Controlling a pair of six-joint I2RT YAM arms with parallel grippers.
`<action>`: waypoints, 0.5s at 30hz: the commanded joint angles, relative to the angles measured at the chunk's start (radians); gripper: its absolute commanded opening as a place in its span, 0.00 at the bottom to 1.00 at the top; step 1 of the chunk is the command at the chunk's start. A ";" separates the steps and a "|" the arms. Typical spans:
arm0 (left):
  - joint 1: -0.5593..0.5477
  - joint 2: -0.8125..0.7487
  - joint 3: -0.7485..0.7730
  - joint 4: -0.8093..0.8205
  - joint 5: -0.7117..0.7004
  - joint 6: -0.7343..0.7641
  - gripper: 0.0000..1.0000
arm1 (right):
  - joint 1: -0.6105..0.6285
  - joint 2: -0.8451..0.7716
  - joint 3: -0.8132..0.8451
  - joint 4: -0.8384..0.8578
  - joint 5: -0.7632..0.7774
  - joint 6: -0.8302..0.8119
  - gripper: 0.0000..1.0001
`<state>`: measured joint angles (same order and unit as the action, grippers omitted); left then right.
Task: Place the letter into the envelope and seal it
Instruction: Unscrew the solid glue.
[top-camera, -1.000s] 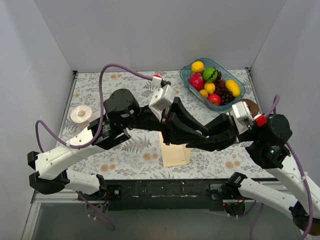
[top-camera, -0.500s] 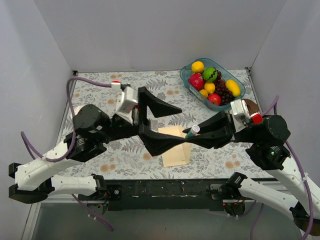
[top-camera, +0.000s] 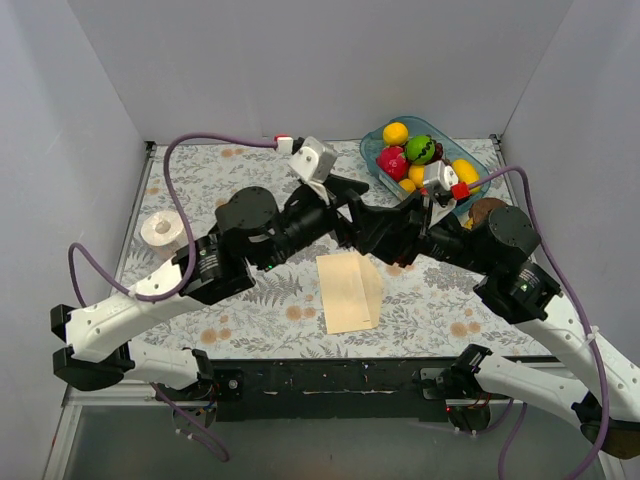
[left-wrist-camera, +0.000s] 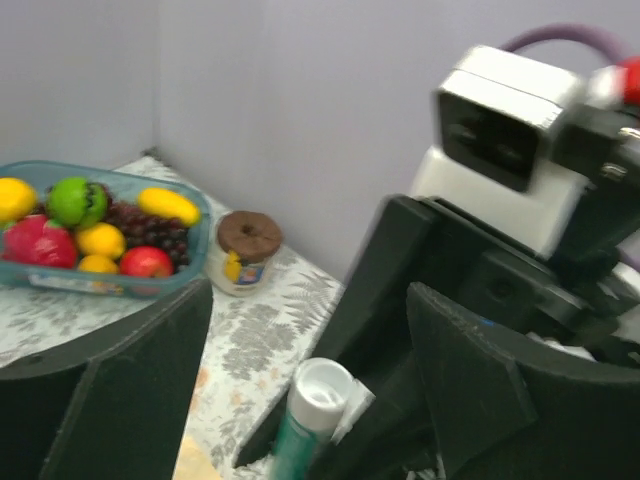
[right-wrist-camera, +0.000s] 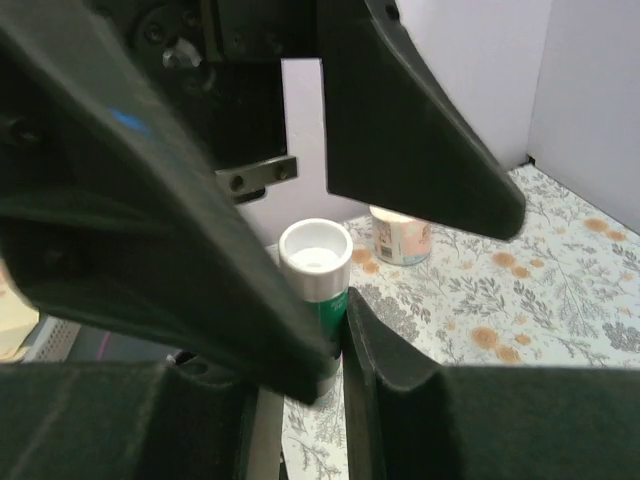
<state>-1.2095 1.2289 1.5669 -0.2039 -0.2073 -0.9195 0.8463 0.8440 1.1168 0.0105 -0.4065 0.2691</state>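
The envelope (top-camera: 350, 292), pale cream-yellow, lies flat on the table below both grippers, with a fold along its right side. No separate salmon letter shows; I cannot tell whether it is inside. My right gripper (top-camera: 388, 228) (right-wrist-camera: 335, 340) is shut on a green glue stick (right-wrist-camera: 318, 275) whose white end points toward the left gripper. My left gripper (top-camera: 348, 205) (left-wrist-camera: 310, 330) is open. Its fingers (left-wrist-camera: 130, 390) stand on either side of the glue stick (left-wrist-camera: 310, 410) without touching it.
A clear blue tray (top-camera: 480, 185) of fruit sits at the back right, with a brown-lidded jar (top-camera: 487, 210) (left-wrist-camera: 245, 250) beside it. A white tape roll (top-camera: 163, 228) lies at the left. Grey walls close in three sides.
My left gripper let go, swung away to the left wide open, then came back around the glue stick's white end. The right gripper carried the stick slightly down and toward the back.
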 joint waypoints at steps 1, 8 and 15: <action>-0.010 0.021 0.050 -0.106 -0.047 0.016 0.76 | 0.004 -0.028 0.043 0.009 0.064 0.021 0.01; -0.039 0.058 0.085 -0.154 -0.101 0.041 0.55 | 0.004 -0.040 0.034 -0.004 0.101 0.016 0.01; -0.047 0.063 0.090 -0.161 -0.092 0.054 0.42 | 0.004 -0.046 0.031 -0.009 0.159 0.010 0.01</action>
<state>-1.2484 1.2888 1.6302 -0.3191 -0.2874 -0.8898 0.8467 0.8177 1.1164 -0.0532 -0.3050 0.2836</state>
